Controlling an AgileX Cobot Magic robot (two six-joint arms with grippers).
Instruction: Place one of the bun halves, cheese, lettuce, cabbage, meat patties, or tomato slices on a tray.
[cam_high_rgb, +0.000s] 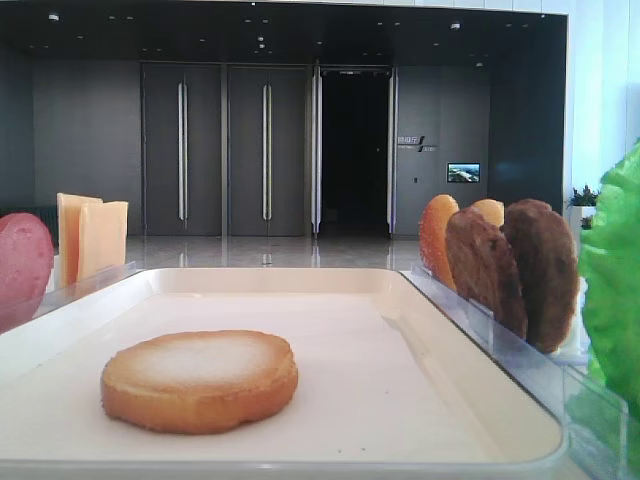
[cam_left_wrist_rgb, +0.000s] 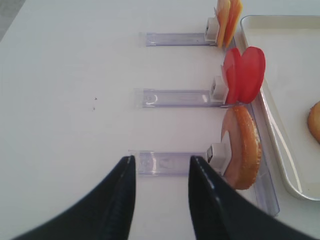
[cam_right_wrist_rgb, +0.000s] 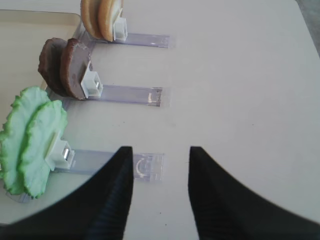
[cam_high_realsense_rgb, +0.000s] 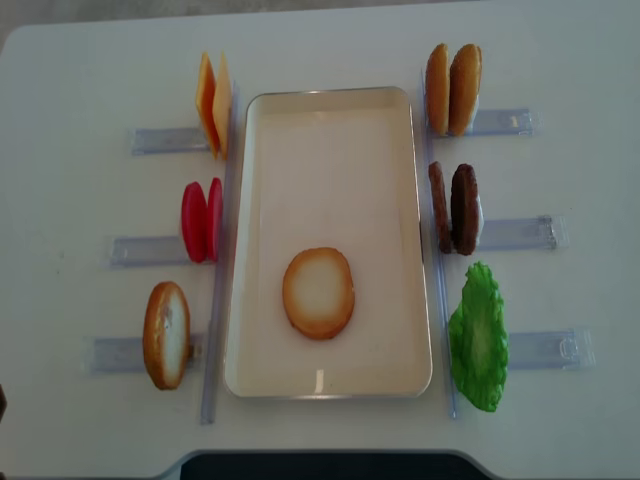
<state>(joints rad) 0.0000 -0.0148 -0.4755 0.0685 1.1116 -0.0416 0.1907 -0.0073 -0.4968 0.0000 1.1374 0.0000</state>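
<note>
A cream-white tray (cam_high_realsense_rgb: 330, 110) fills the centre of the overhead view. One bun half (cam_high_realsense_rgb: 318, 292) lies flat in its lower middle, pale face up. Left of the tray stand cheese (cam_high_realsense_rgb: 212, 103), tomato slices (cam_high_realsense_rgb: 201, 221) and a bun half (cam_high_realsense_rgb: 166, 334); right, two bun halves (cam_high_realsense_rgb: 452, 89), meat patties (cam_high_realsense_rgb: 455, 208) and lettuce (cam_high_realsense_rgb: 478, 337).

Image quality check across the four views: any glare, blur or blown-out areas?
Low exterior view: lettuce blurred at right edge, window behind overexposed. Overhead view: evenly lit, small glare spot on the tray near rim. Right wrist: soft focus, right gripper a dark blur. Left wrist: table nearly washed out, left gripper equally dark.
</note>
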